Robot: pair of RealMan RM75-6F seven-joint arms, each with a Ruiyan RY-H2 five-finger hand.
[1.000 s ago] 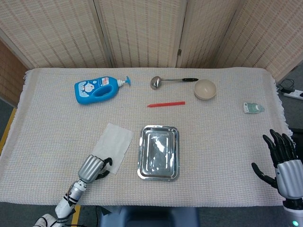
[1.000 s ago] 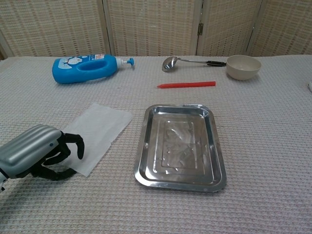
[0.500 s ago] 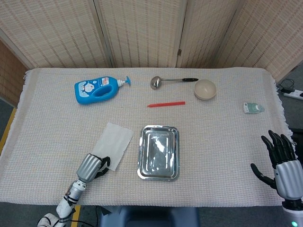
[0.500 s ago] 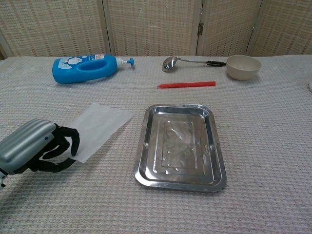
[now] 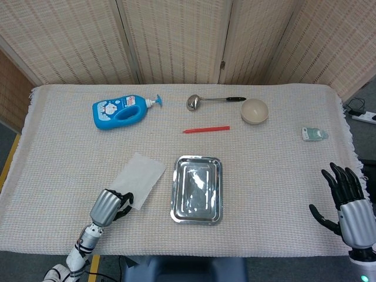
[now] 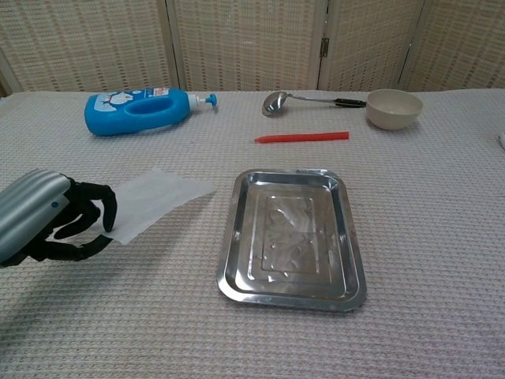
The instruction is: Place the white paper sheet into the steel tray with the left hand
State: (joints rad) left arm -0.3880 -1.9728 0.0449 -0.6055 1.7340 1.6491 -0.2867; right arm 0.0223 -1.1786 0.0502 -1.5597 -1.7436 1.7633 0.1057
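In the head view, your left robot hand (image 5: 108,205) pinches the near corner of the white paper sheet (image 5: 141,178), which lies on the surface just left of the steel tray (image 5: 197,189); the right robot hand (image 5: 346,197) waits spread, well apart. In the chest view, the sheet (image 6: 150,201) looks partly raised at the pinched corner (thin, limp, likely to flutter or fold), so hold that corner firmly and carry it slowly over the tray (image 6: 229,251).
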